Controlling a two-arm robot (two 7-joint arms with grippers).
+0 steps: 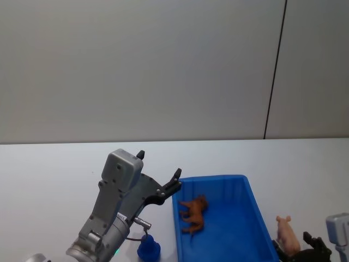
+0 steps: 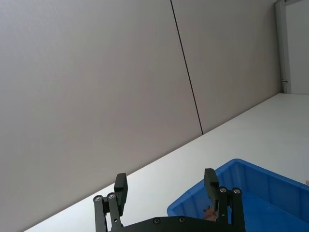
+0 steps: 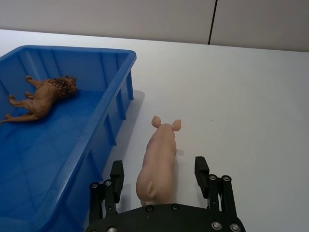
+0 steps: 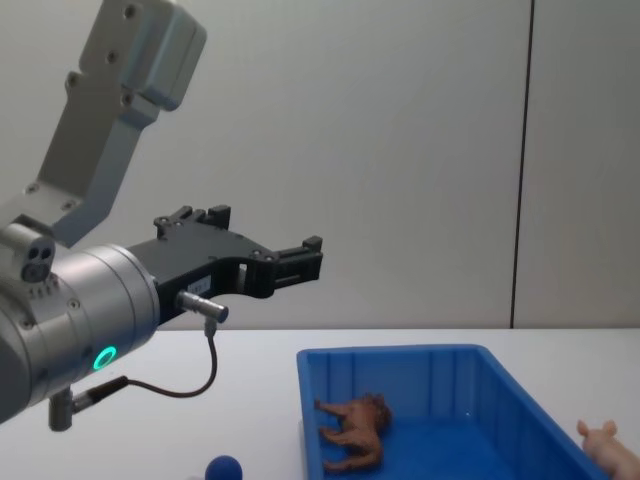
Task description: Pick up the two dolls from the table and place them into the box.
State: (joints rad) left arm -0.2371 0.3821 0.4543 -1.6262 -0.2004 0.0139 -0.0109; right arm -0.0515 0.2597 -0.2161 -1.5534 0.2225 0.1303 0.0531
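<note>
Currently seeing L gripper (image 1: 159,164) up in air at approx 10 o'clock of box (image 1: 218,179), fingers spread wide, nothing held. Seeing R gripper (image 3: 159,166) low at 4 o'clock of box, also spread wide, straddling rear of pig (image 3: 160,147) w/o visible contact, no grip. Pig upright on table (image 1: 54,164), just beside box wall at 3 o'clock, snout toward 12. Noting brown animal (image 1: 194,214) on its side inside box, near 9 o'clock wall. Noting blue figure (image 1: 148,248) on table at 8 o'clock of box, below L arm.
</note>
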